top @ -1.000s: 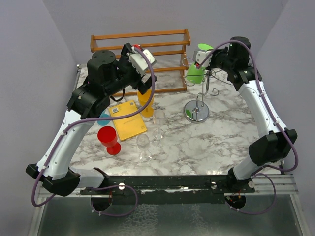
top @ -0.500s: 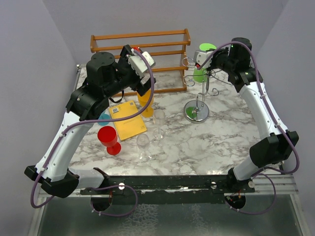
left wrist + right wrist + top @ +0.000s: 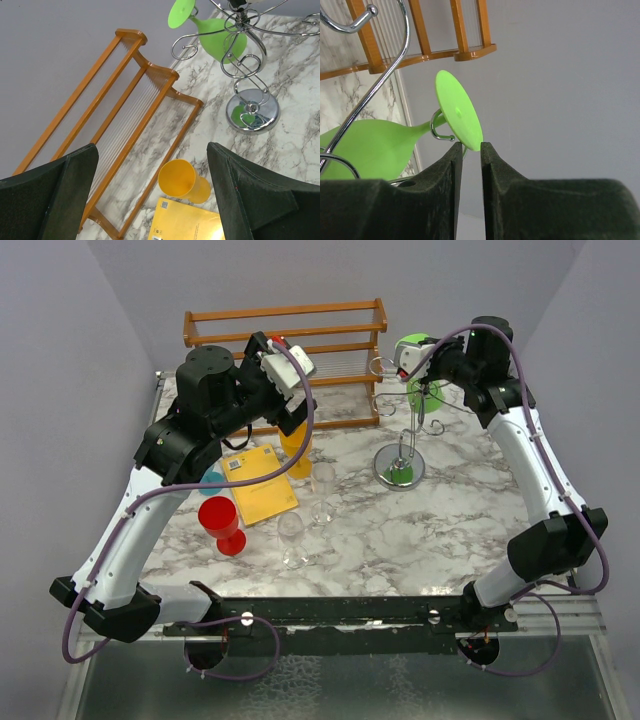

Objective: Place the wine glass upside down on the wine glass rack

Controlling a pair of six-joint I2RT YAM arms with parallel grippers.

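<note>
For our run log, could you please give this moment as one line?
wine glass: hanging upside down on wine glass rack | right gripper: jaws slightly apart at its foot | left gripper: open, empty

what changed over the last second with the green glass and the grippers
The green wine glass swung right, in under the wine glass rack's arms, and hangs tilted, bowl down, its stem in a wire hook. The right gripper parted its jaws slightly; the foot's rim sits at their tips, so full release isn't clear. The left gripper stayed open and barely moved; the rack and wooden shelf stayed put.
</note>
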